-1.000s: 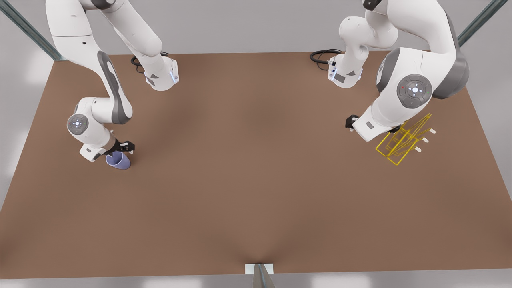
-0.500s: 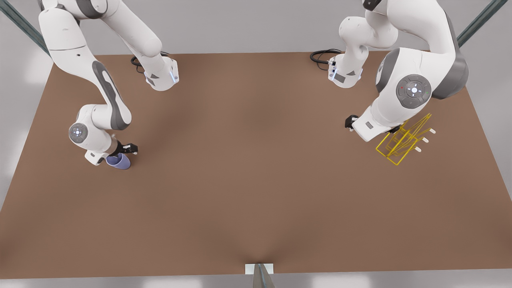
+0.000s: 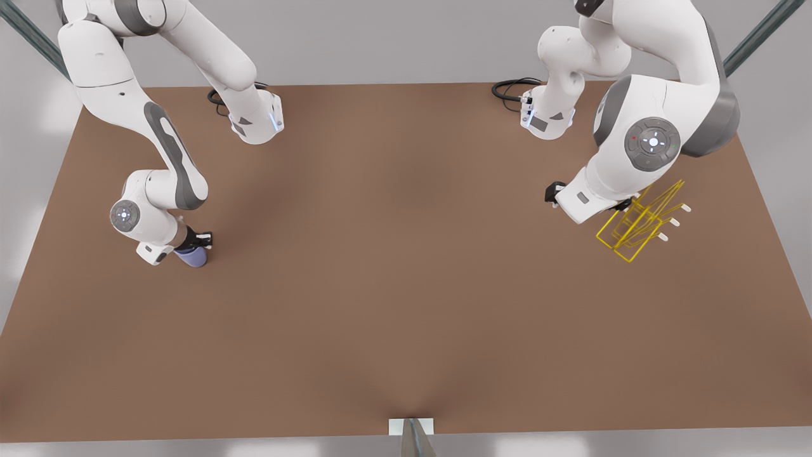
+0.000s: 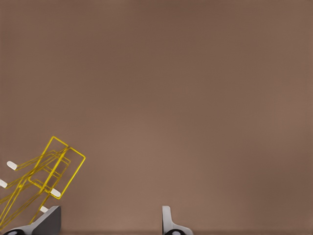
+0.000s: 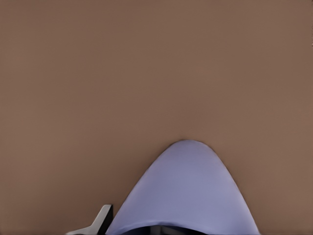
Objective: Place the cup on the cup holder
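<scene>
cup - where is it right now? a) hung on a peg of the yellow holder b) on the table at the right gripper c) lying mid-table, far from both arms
b: the cup sits on the table at the right gripper, far from the cup holder.

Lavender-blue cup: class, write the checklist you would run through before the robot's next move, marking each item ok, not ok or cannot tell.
1. Small lavender-blue tapered cup rests on the brown table: ok.
2. Right gripper is down at the cup: ok.
3. Grip on the cup secure enough to lift: cannot tell.
4. Yellow wire cup holder with white-tipped pegs stands at the front view's right: ok.
5. Left gripper is open and holds nothing: ok.
6. Left arm, waiting close beside the holder, leaves the pegs reachable: cannot tell.
</scene>
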### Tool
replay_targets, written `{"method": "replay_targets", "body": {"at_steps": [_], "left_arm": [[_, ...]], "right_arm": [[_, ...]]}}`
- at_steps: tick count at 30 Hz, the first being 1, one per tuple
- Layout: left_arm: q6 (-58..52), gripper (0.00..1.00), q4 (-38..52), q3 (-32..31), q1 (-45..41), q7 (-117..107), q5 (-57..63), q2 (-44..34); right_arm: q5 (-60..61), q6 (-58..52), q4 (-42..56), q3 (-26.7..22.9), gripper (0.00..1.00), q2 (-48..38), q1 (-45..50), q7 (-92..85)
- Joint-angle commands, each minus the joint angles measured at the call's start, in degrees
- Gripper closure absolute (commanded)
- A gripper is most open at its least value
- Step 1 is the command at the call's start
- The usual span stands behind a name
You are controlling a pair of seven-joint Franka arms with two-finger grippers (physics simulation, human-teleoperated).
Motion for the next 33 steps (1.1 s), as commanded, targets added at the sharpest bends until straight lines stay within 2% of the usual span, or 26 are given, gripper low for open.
{"method": "replay_targets", "body": {"at_steps": [1, 7, 8, 10, 11, 16, 23, 27, 29, 31, 33], "left_arm": [[-0.1, 0.0, 0.03, 0.0, -0.12, -0.03, 0.02, -0.11], [-0.1, 0.0, 0.03, 0.0, -0.12, -0.03, 0.11, -0.02], [-0.1, 0.0, 0.03, 0.0, -0.12, 0.06, 0.11, -0.02], [-0.1, 0.0, 0.03, 0.0, -0.12, 0.06, 0.02, -0.02], [-0.01, 0.0, 0.03, 0.0, -0.12, 0.06, 0.11, -0.02], [-0.01, 0.0, 0.03, 0.0, -0.12, 0.06, 0.11, -0.02], [0.08, 0.0, 0.03, 0.0, -0.12, 0.06, 0.11, -0.02], [-0.09, 0.0, 0.03, 0.0, -0.12, 0.06, 0.11, -0.02], [-0.18, 0.0, 0.03, 0.09, -0.65, 0.06, 0.11, -0.02], [-0.18, 0.0, 0.03, 0.0, -0.65, 0.06, 0.11, -0.02], [-0.18, 0.0, 0.03, 0.0, -0.65, -0.03, 0.11, -0.02]], "right_arm": [[0.0, -0.21, 0.05, 0.07, 0.57, -0.03, 0.02, 1.45], [0.0, -0.48, 0.4, -0.01, 0.58, -0.03, 0.02, 1.45], [0.0, -0.48, 0.4, -0.02, 0.61, -0.03, 0.02, 1.45], [0.0, -0.48, 0.4, -0.01, 0.75, -0.03, 0.02, 1.45], [0.0, -0.48, 0.4, -0.02, 0.79, -0.03, 0.02, 1.37], [-0.09, -6.45, 3.56, 0.16, 0.79, -0.12, 0.37, 1.02], [1.32, -18.93, 15.78, 2.89, 0.79, -0.03, 2.83, 1.37], [9.49, -22.62, 20.52, 2.89, 0.79, 1.02, 8.45, 2.16], [13.09, -36.32, 31.32, 2.89, 0.79, 4.09, 12.67, 4.09], [15.02, -45.21, 40.64, 2.89, 0.79, 9.28, 15.14, 4.09], [21.08, -47.76, 42.14, 2.89, 0.79, 9.98, 15.84, 3.92]]}}
